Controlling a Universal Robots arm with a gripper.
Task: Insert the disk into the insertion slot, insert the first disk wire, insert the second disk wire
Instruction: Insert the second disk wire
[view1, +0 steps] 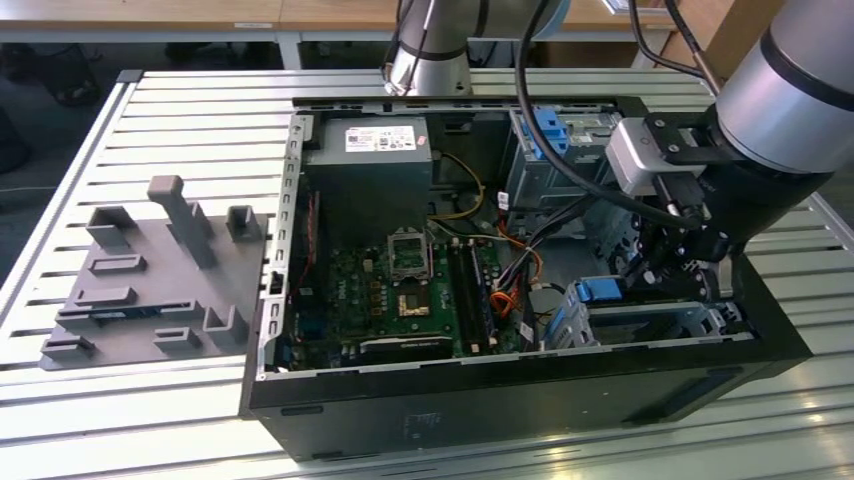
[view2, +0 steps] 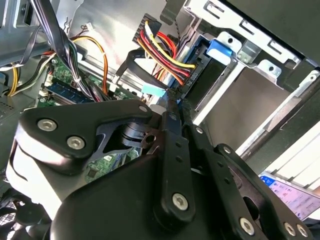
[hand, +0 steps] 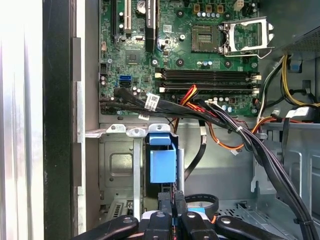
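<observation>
The disk sits inside the insertion slot (view1: 667, 322), a silver perforated cage at the case's near right corner. Its blue carrier end (view1: 601, 291) (hand: 162, 160) (view2: 220, 50) sticks out of the cage (hand: 117, 165). A black connector with red, yellow and black wires (view2: 162, 47) sits against the disk's end. My gripper (view1: 657, 283) (view2: 171, 97) (hand: 173, 197) reaches down beside the blue carrier, fingers pressed together. They look shut on a flat black disk wire with a teal connector (view2: 152, 90). Whether that connector is seated is hidden.
The open computer case (view1: 441, 385) holds the motherboard (view1: 414, 280), a power supply (view1: 367, 160) and a taller bay with a blue bracket (view1: 547, 130). Loose black and orange cables (hand: 220, 120) run beside the cage. A grey fixture plate (view1: 147, 280) lies on the exterior view's left.
</observation>
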